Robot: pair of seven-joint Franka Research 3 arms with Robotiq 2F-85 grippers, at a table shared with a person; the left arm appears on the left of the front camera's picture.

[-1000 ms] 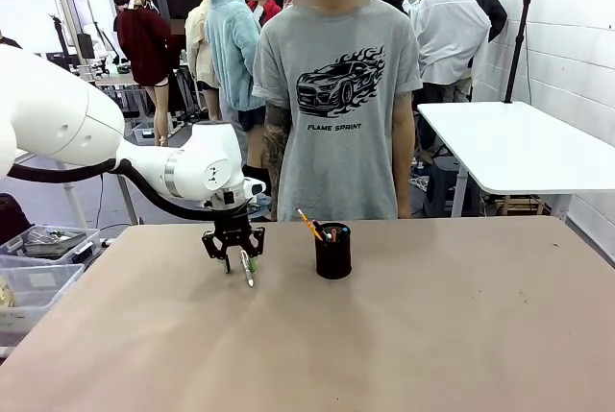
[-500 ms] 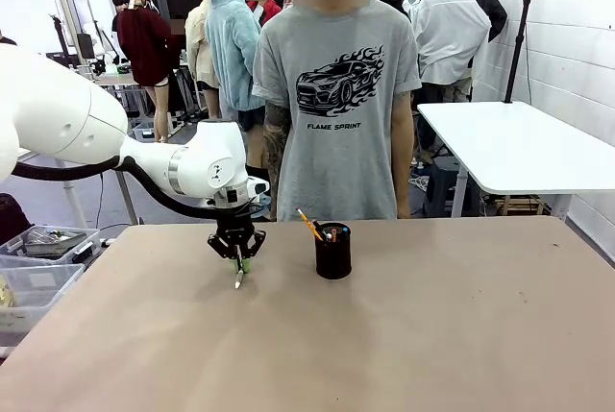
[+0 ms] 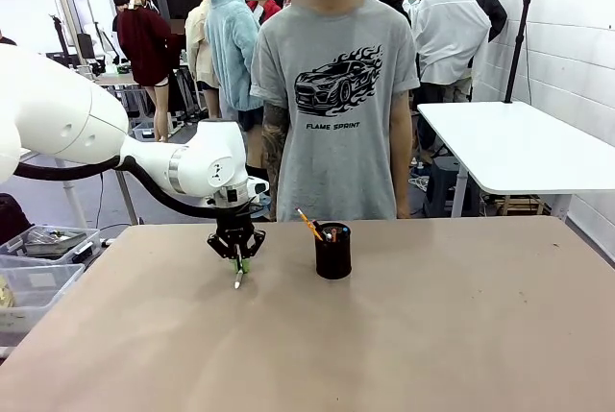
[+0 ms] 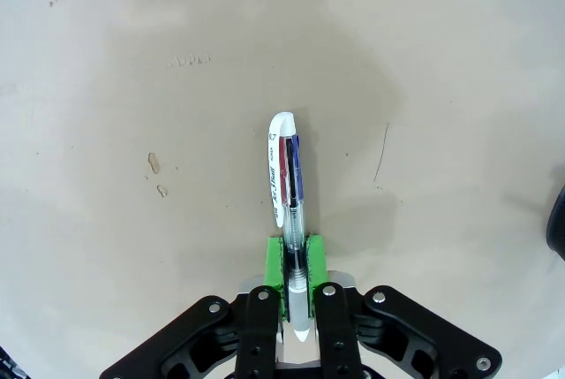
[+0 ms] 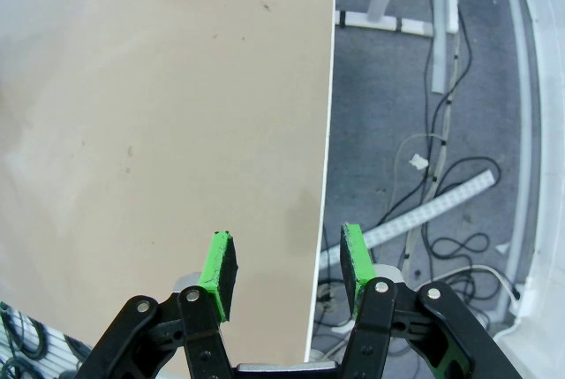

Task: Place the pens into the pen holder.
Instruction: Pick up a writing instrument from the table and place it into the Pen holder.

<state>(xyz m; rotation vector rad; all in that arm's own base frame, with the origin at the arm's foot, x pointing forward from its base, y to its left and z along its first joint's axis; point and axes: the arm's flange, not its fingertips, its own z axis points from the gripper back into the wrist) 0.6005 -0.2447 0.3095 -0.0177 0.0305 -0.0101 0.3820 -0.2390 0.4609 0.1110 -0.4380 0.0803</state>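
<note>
The left gripper (image 3: 237, 263) pinches the silver-white pen (image 4: 286, 186) between its green pads, tip pointing toward the front camera. Just beside it stands the pen holder (image 3: 333, 252), with an orange pen (image 3: 308, 224) sticking out. The right gripper (image 5: 287, 269) is spread wide, holding nothing.

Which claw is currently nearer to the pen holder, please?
Left. The left claw, clamping the silver-white pen, hangs just beside the pen holder; the right claw hovers at the table edge.

You see the silver-white pen (image 4: 289, 211) partly hidden between the left end effector (image 4: 295, 273) pads; beside it, the pen holder (image 3: 333, 251) conceals its pens' lower ends.
</note>
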